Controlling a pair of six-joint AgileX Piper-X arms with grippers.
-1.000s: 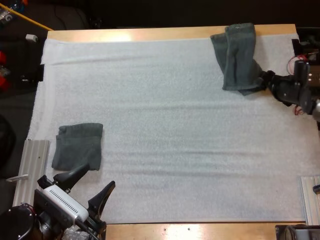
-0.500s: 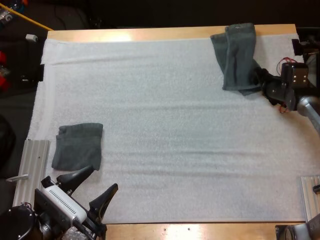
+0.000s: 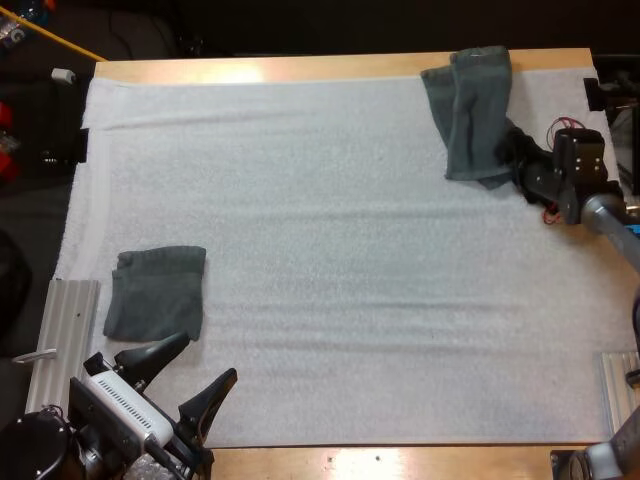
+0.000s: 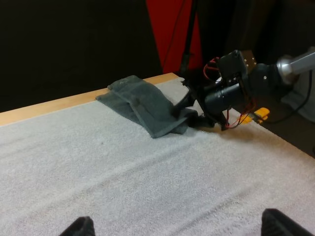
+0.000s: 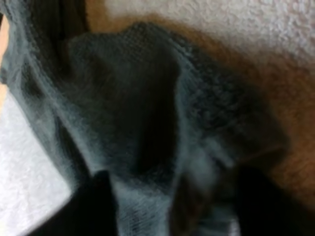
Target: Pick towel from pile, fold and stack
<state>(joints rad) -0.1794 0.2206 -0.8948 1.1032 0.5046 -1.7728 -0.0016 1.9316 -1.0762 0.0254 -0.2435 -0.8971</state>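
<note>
Sliding in from the right, the right claw has nosed onto the crumpled towel at the far right, fingers spread astride its near corner. It should bite deep into one limp fold before lifting, or the soft, nubby grey-green cloth may slip. Left claw hangs spread wide, near left, beside the square folded towel on the fuzzy white mat.

Crumpled towel lies at the white mat's far edge, by the table rim. Right gripper is at the towel's corner. Left gripper has its fingers wide apart over bare mat.
</note>
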